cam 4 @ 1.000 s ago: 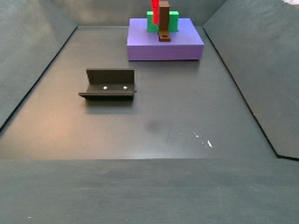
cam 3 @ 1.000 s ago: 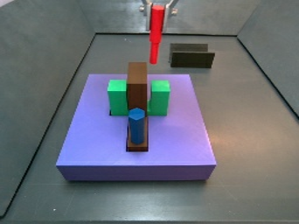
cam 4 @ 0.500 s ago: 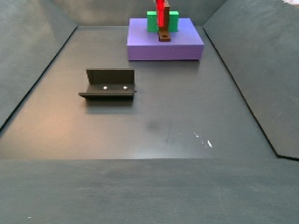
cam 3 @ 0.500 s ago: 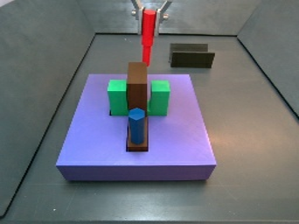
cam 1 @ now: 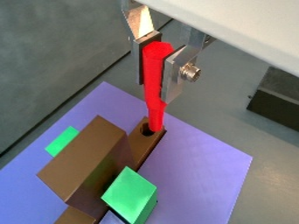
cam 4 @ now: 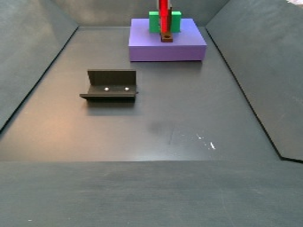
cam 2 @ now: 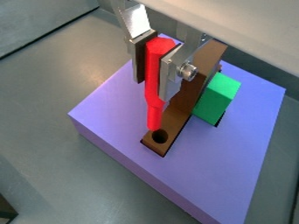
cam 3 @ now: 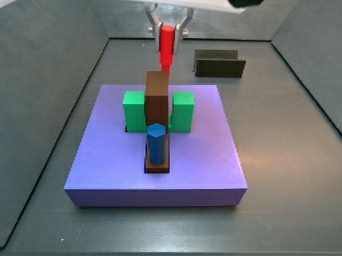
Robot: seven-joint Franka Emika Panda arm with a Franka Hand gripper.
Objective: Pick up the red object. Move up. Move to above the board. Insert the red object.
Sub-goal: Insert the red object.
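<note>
My gripper (cam 1: 156, 66) is shut on the red object (cam 1: 153, 83), a thin red peg held upright. It also shows in the wrist view (cam 2: 155, 83) with the gripper (cam 2: 158, 66) around its upper part. The peg's lower tip is at the mouth of a hole at one end of the brown board (cam 1: 93, 162); in a wrist view the hole (cam 2: 158, 137) lies right under the tip. In a side view the gripper (cam 3: 170, 18) holds the peg (cam 3: 167, 45) over the board's (cam 3: 158, 105) far end. The peg (cam 4: 162, 13) also shows in a side view.
The board lies on a purple slab (cam 3: 201, 165) between two green blocks (cam 3: 134, 110) (cam 3: 183, 110). A blue peg (cam 3: 156, 143) stands in the board's near end. The dark fixture (cam 3: 218, 65) stands on the grey floor behind the slab, also in a side view (cam 4: 110, 85).
My gripper has moved sideways and down with the red peg, bringing it over the far end of the board, with its tip down at the hole. Nothing else has moved.
</note>
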